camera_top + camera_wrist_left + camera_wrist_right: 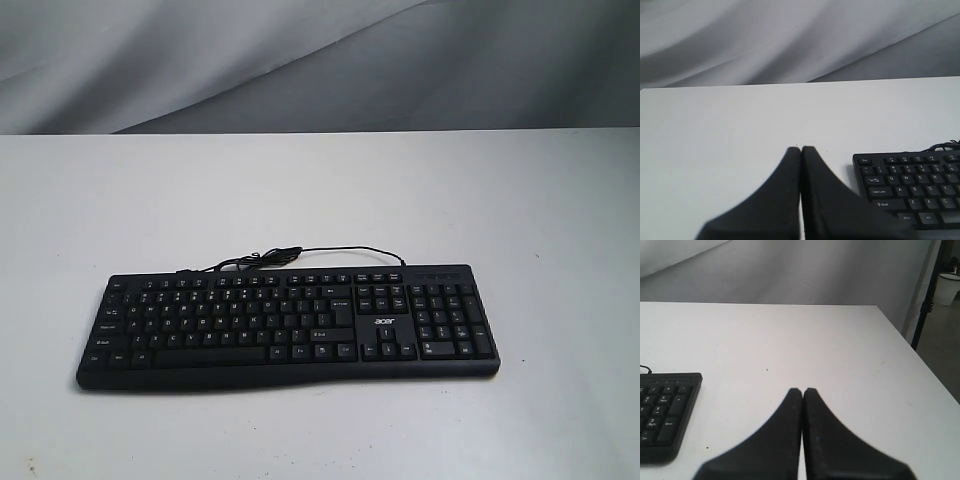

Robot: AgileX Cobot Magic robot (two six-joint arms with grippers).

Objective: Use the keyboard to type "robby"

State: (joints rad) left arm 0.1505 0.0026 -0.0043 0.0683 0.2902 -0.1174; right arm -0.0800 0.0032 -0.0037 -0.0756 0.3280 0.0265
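Typing not yet begun: both grippers off the ends of the keyboard, no key touched.

The black acer keyboard point(290, 325) lies flat on the white bench point(320, 190), near the front edge, with its thin cable point(300, 255) looping behind it. In the exterior view neither arm is over it. The left gripper point(801, 148) has its fingers pressed together and holds nothing, hanging over bare bench beside the keyboard's Esc-and-Shift end. The right gripper point(803, 390) is likewise closed and empty, off the number-pad end. I judge this to be the rest before the first letter, "r". The next move calls for bringing a closed fingertip over the top letter row, left of centre, then pressing straight down narrowly enough to miss the neighbouring keys.
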